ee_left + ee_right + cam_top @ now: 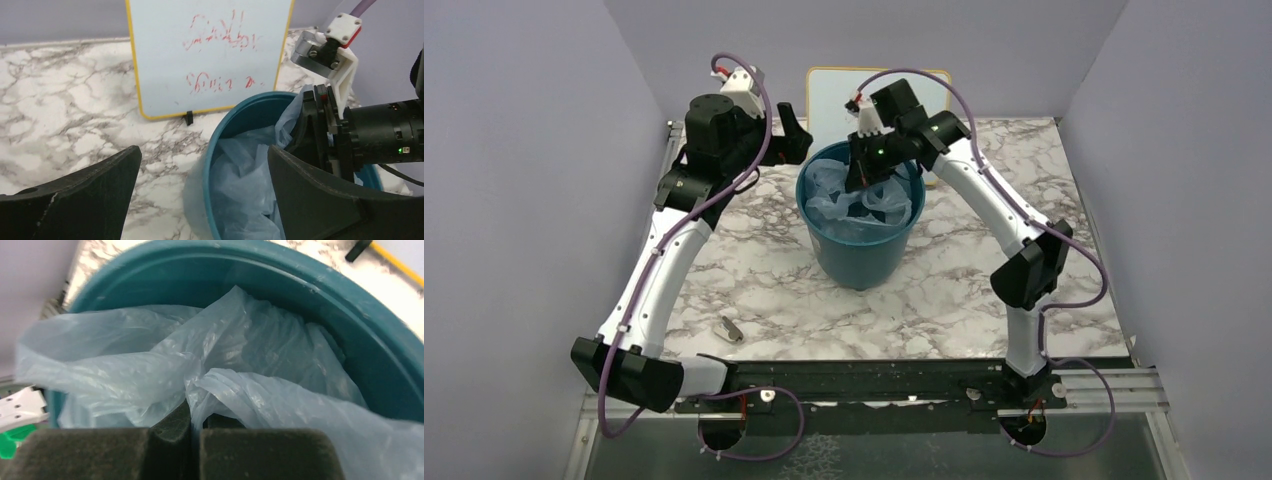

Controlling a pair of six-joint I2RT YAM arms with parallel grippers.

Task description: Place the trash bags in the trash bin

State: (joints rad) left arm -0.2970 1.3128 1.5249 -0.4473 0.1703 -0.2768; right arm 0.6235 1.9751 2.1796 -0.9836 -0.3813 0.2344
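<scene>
The teal-blue trash bin [864, 262] stands mid-table. The light-blue trash bag [844, 200] lies crumpled inside it. My right gripper [862, 178] reaches down into the bin mouth, shut on a fold of the bag [225, 365]; its pads [172, 425] pinch the film. My left gripper [796, 135] hovers open and empty just left of the bin's back rim. In the left wrist view the bin [220, 135] and bag [245, 175] sit between its wide-spread fingers [90, 195].
A yellow-framed whiteboard [210, 50] with red writing leans on the back wall behind the bin. A small grey object [730, 329] lies on the marble near the left arm. Purple walls close in three sides.
</scene>
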